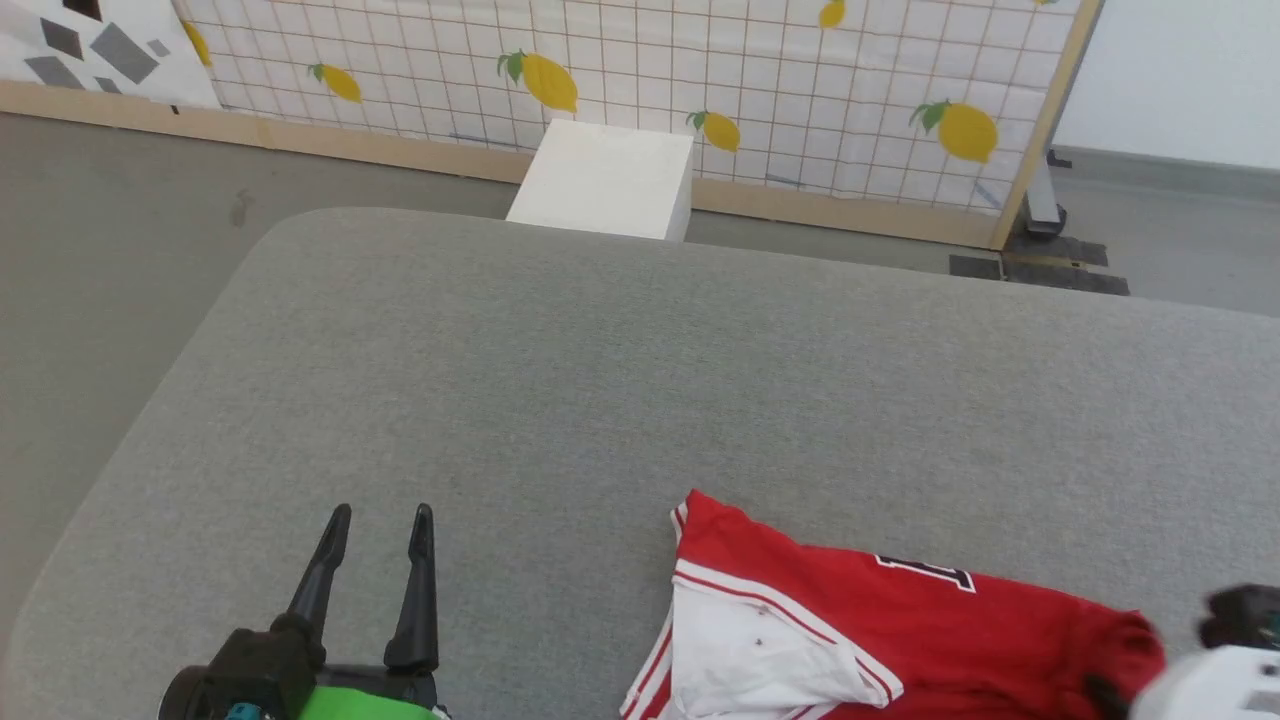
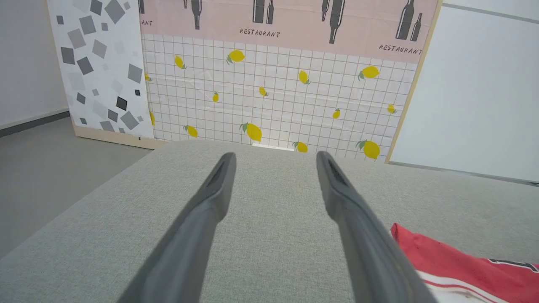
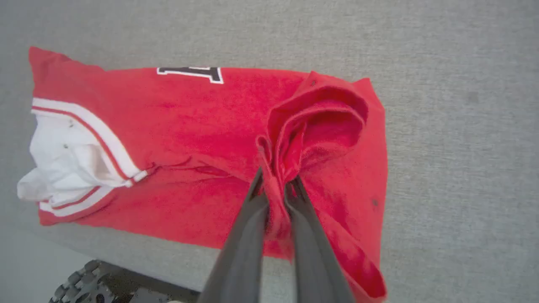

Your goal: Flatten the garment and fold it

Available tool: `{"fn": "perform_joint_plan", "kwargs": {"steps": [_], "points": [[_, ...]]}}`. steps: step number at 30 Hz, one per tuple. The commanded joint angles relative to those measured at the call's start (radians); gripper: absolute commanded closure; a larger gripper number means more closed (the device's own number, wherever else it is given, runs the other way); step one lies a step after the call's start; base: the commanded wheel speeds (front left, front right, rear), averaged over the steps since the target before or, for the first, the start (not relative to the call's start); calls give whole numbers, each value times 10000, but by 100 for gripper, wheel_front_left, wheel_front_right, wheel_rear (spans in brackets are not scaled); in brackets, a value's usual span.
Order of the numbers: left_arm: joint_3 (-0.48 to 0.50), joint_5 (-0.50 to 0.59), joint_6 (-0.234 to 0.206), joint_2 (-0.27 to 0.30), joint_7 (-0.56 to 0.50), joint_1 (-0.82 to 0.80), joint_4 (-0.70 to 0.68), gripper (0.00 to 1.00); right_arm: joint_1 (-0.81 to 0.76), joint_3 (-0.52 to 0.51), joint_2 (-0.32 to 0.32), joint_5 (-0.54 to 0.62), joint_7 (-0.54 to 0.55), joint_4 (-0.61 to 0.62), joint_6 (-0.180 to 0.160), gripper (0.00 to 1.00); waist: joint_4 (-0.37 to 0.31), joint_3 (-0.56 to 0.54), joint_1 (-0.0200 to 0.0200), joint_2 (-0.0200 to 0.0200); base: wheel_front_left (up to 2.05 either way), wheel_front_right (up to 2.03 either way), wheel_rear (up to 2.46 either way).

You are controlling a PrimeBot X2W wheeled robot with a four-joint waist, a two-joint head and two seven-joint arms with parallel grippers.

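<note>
The garment (image 1: 900,620) is a red T-shirt with a white sleeve and striped trim, lying partly folded on the grey padded table (image 1: 600,380) near its front right. In the right wrist view the garment (image 3: 189,139) spreads below, and my right gripper (image 3: 276,181) is shut on a bunched red fold lifted from its right part. A corner of the garment (image 2: 442,261) shows in the left wrist view, to the right of my fingers. My left gripper (image 1: 380,525) hovers open over bare table, left of the garment, with nothing between its fingers (image 2: 219,185).
A white box (image 1: 605,180) stands on the floor beyond the table's far edge, before a lemon-patterned screen (image 1: 700,70). Grey floor (image 1: 100,250) lies to the left. A dark wheel (image 3: 92,282) sits under the table's near edge.
</note>
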State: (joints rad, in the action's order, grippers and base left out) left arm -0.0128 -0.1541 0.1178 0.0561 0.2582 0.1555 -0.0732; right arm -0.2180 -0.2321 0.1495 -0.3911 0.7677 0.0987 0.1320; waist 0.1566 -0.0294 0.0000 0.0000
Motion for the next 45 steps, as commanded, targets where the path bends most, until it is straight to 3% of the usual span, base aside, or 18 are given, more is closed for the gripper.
{"fn": "perform_joint_plan", "kwargs": {"steps": [1,6,11,15,28,29,30,34,38,42,45], "points": [[-30,-65,-15,-58,36,189,16,0,-19,292,-175,-238,195,391,-13,100,133,-72,0,0,0,0,0],[-199,-126,-32,-58,36,226,61,0,366,1264,-789,-1059,736,1231,-13,100,460,-101,0,0,0,0,0],[-301,-148,-35,-58,36,142,133,0,894,1888,-981,-1921,704,924,-13,100,850,-69,0,0,0,0,0],[-315,-148,-24,-58,36,53,173,0,1338,2495,-988,-2661,72,98,-13,100,1161,-8,0,0,0,0,0],[-325,-204,25,-58,36,-163,322,0,2999,3843,-991,-3142,-1723,-3153,-13,100,1640,314,0,0,0,0,0],[-317,-212,29,-58,36,-182,350,0,3102,4015,-991,-3306,-1817,-3327,-13,89,1632,322,0,0,0,0,0],[-311,-218,32,-58,36,-197,370,0,3184,4154,-991,-3390,-1918,-3419,-13,3,1621,326,0,0,0,0,0],[-310,-234,47,-58,36,-265,490,0,3485,4818,-991,-3786,-2252,-3559,-13,0,1535,269,0,0,0,0,0],[-229,-338,65,-58,36,-260,642,0,3856,4798,-992,-3612,-2677,-3523,-13,0,1343,131,0,0,0,0,0],[-128,-273,87,-58,36,-260,657,0,4365,4439,-784,-2061,-3446,-3221,-13,0,1087,-13,0,0,0,0,0],[-58,-207,103,-58,36,-243,585,0,4676,4480,19,-857,-4404,-2784,-13,0,840,-118,0,0,0,0,0]]}}
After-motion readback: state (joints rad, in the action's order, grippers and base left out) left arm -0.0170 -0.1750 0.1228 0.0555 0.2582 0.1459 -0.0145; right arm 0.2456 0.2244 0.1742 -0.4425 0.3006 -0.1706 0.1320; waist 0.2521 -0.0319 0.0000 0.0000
